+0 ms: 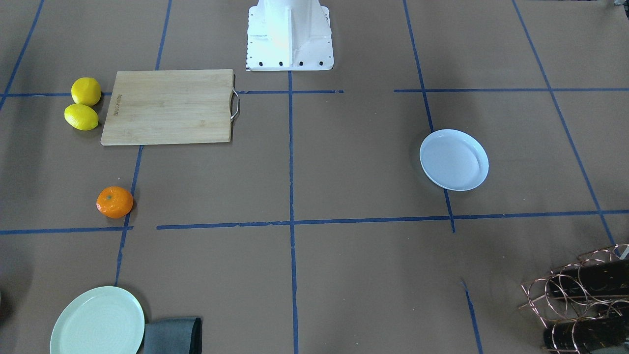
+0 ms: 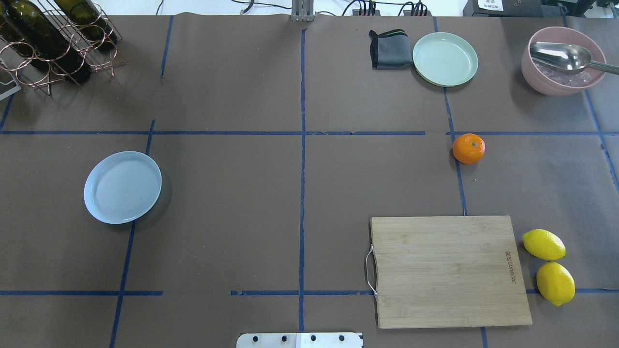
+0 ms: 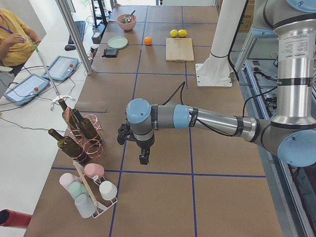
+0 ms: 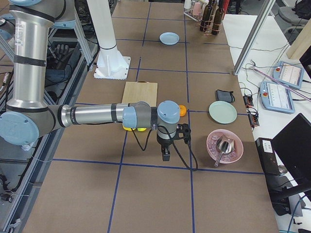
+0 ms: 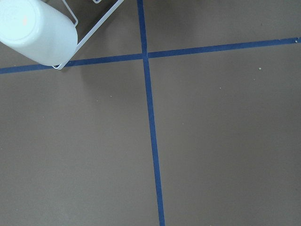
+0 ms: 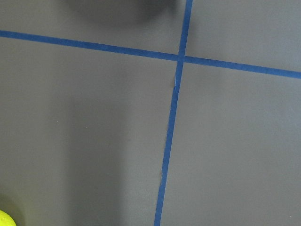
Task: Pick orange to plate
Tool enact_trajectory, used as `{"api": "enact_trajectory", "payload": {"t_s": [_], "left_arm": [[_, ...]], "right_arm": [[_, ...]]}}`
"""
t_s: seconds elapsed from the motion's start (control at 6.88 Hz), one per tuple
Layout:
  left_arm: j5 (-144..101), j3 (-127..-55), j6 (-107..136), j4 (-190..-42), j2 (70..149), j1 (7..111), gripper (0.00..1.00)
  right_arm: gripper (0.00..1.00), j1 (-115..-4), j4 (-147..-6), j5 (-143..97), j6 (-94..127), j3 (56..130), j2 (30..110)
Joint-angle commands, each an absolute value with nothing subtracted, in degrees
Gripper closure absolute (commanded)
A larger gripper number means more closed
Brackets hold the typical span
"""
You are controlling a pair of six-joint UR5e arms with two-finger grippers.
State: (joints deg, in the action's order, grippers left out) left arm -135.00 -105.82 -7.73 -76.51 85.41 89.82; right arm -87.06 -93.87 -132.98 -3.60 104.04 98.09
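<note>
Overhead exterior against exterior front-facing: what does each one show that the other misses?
Only overhead exterior: the pink bowl holding a metal scoop. Only front-facing: the robot base's white column. Both: the orange, the empty plate, the mint-green plate, grey cloth, cutting board, two lemons, racked wine bottles.

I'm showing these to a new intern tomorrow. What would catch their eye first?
The bright orange stands out, alone on the right half of the brown table, beyond the wooden cutting board with two yellow lemons beside it. Far across, on the left half, sits the pale bluish plate, empty.
</note>
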Motion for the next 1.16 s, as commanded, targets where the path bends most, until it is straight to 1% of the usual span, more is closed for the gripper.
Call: {"api": "enact_trajectory", "payload": {"t_s": [0.0, 0.15, 0.29, 0.58, 0.73, 0.87, 1.02], "left_arm": [[-135.1, -106.6, -7.6, -76.6, 86.2, 89.7, 0.0], [-135.1, -107.2, -7.7, -76.7, 86.7, 89.7, 0.0], [-134.6, -109.1, -7.6, -76.9, 89.2, 89.4, 0.0], [-134.8, -105.6, -6.9, -79.6, 98.2, 89.2, 0.0], [-135.2, -101.9, -6.6, -86.5, 99.0, 89.1, 0.0], [-136.7, -100.7, -1.7, -90.1, 99.0, 88.6, 0.0], [-138.1, -100.8, 3.9, -93.7, 98.8, 84.8, 0.0]], "right_arm": [[0.0, -87.0, -93.8, -133.0, -3.6, 104.1, 98.1], [0.0, -86.9, -93.8, -133.0, -3.6, 104.2, 97.3], [0.0, -86.1, -93.5, -133.8, -3.8, 104.8, 97.2], [0.0, -85.6, -90.1, -142.5, -1.9, 105.6, 97.2], [0.0, -84.3, -90.1, -142.7, 4.0, 106.3, 96.2], [0.0, -82.7, -90.1, -142.7, 5.1, 107.0, 95.2], [0.0, -80.4, -90.1, -141.7, 5.0, 107.0, 93.4]]}}
